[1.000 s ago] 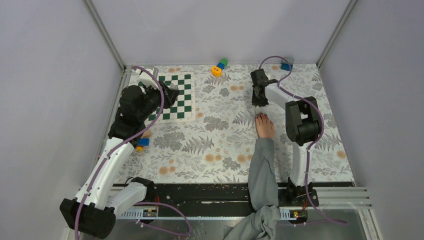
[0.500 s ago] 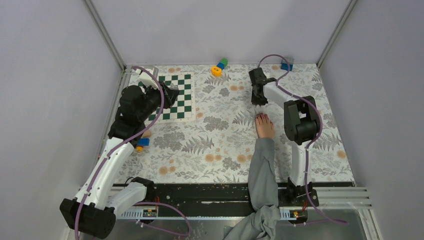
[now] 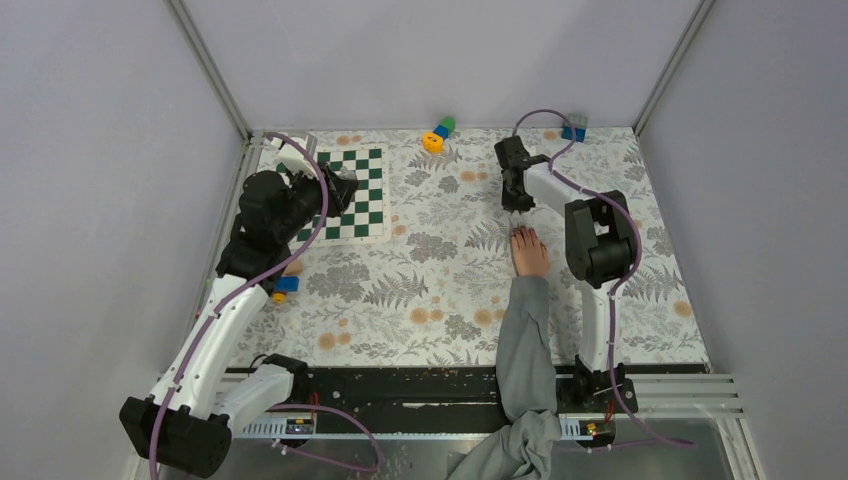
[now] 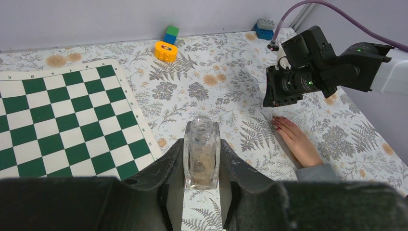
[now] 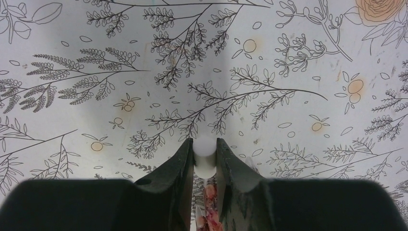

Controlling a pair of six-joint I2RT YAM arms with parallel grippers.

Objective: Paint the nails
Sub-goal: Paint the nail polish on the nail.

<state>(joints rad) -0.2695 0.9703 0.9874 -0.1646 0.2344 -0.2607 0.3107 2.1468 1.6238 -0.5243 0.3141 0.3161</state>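
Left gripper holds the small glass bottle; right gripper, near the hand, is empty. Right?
Not quite. The right gripper isn't empty: it is shut on a white brush cap, as the right wrist view shows. The rest stands: the left gripper holds the small glass bottle, and the right one is near the hand.

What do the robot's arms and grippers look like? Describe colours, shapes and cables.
The left arm and right arm have white links and black joints, each trailing a purple cable. The left gripper and right gripper have black, tapering fingers.
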